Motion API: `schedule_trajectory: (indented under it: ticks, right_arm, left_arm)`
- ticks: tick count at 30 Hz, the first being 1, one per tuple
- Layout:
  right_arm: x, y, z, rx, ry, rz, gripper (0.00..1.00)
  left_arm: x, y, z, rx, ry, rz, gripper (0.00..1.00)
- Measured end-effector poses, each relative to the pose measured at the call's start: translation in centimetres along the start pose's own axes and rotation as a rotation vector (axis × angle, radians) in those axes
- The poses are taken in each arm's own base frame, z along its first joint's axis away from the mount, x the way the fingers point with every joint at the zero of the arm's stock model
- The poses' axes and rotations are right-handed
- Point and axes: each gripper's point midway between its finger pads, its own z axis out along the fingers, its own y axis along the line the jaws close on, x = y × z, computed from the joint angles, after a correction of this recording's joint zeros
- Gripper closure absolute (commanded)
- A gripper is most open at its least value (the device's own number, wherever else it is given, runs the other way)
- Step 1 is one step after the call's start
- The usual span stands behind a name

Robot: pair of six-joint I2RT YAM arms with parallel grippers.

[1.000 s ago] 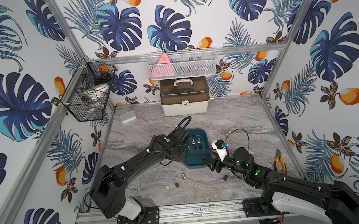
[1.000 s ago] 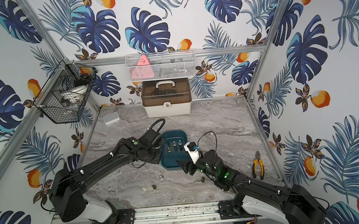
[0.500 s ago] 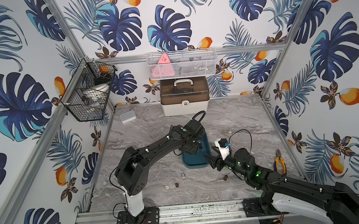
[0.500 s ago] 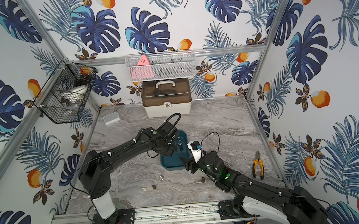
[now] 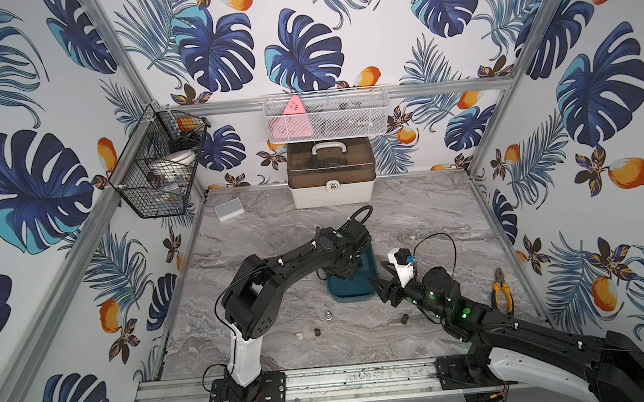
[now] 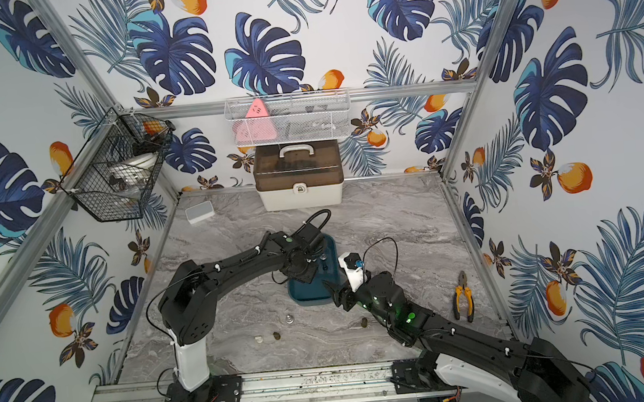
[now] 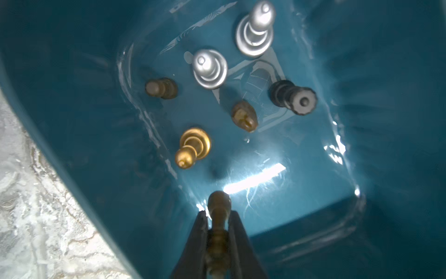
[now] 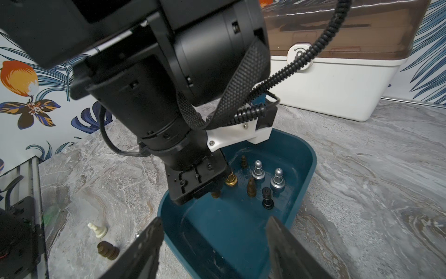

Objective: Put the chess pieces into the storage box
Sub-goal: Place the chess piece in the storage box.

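Left gripper (image 7: 218, 215): fingers (image 7: 200, 232) clamped together on the stem of a brass piece (image 7: 218, 204). The rounded end sticks out past the tips. The piece's long axis runs along the fingers and points down at the floor of the storage box (image 7: 72, 101). Cannot tell whether it touches the floor.

Right gripper (image 8: 216, 241): jaws wide apart, nothing between them. It hangs at the right side of the box, near the front corner, and is aimed across it.

Left arm: rises from the front rail with the elbow up. The forearm reaches across and the wrist is turned down over the box. In both top views the wrist hides the claw.

Right arm: low and stretched out from the front right corner, with the gripper (image 5: 379, 286) at the box's right side.

Box (image 5: 350, 293): mid-table on the marble top (image 5: 413, 218), long axis running from the front rail toward the back wall.

Standing upright inside, in the far half:
- silver pawn (image 7: 210, 68)
- second silver pawn (image 7: 254, 36)
- black piece (image 7: 293, 96)
- brown bishop (image 7: 243, 116)
- gold pawn (image 7: 193, 147)
- dull brown pawn (image 7: 161, 88)

Outside, on the table toward the rail:
- silver piece (image 5: 327, 316)
- whitish piece (image 8: 97, 229), apparently on its side
- dark brown piece (image 8: 107, 250), just beside the whitish one
- another brown piece (image 5: 404, 318), near the right arm
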Motion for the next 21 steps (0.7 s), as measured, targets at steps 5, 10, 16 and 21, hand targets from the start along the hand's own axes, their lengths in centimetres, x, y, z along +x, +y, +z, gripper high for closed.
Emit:
schedule_trajectory:
  ticks: [5, 10, 16, 21]
  right_arm:
    - [-0.1, 0.0, -0.2, -0.002, -0.008, 0.001, 0.30]
    - [-0.2, 0.0, -0.3, -0.002, -0.013, 0.001, 0.30]
    - [-0.2, 0.0, -0.3, -0.003, -0.012, 0.001, 0.30]
    - [-0.2, 0.0, -0.3, -0.002, -0.011, 0.001, 0.30]
  left_arm:
    - [-0.2, 0.1, 0.8, -0.014, 0.000, -0.001, 0.84]
    - [-0.6, 0.3, 1.1, -0.028, -0.016, -0.003, 0.84]
    - [-0.7, 0.5, 1.4, -0.040, -0.022, -0.004, 0.84]
    - [-0.6, 0.7, 1.8, -0.049, -0.017, -0.006, 0.83]
